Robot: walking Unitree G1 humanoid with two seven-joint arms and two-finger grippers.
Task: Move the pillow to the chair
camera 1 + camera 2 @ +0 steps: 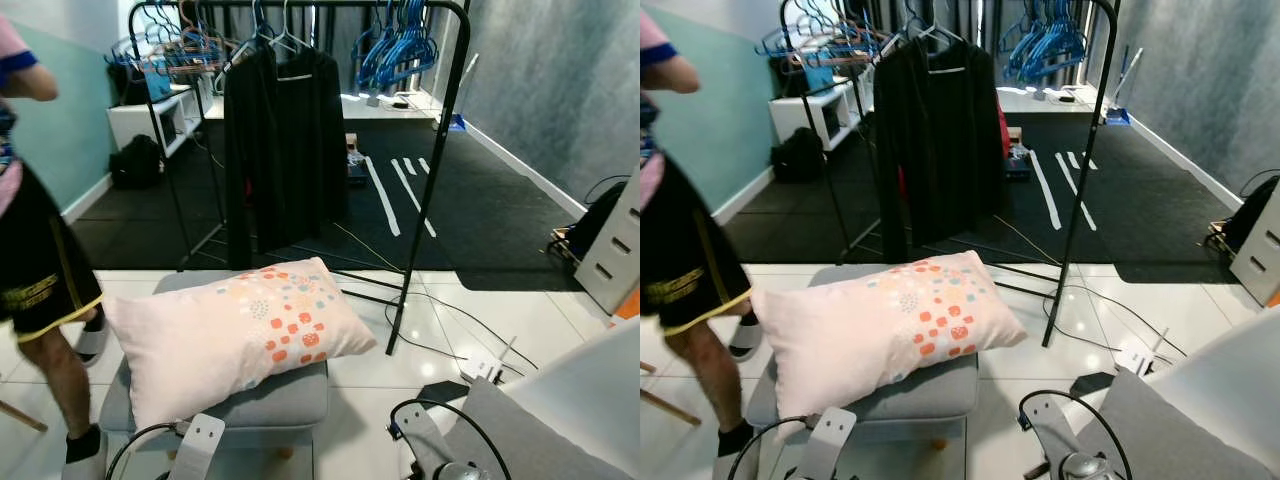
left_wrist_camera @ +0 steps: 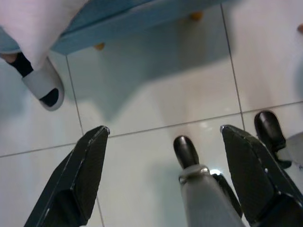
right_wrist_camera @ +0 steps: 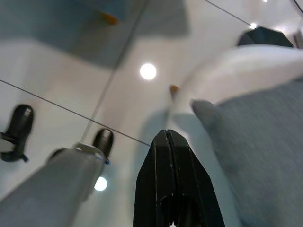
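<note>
Head views were evenly bright and mostly sharp, but the person in black shorts (image 1: 40, 260) at the left edge was motion-blurred, and the straight black clothes rack (image 1: 430, 180) leaned from wide-angle distortion. The glossy white tiled floor (image 2: 156, 94) carried soft bluish shadows in the left wrist view, and in the right wrist view round glare spots from overhead lamps (image 3: 148, 71). Both wrist views were softer, with a cool cast and near black fingers (image 2: 83, 165) slightly out of focus.
</note>
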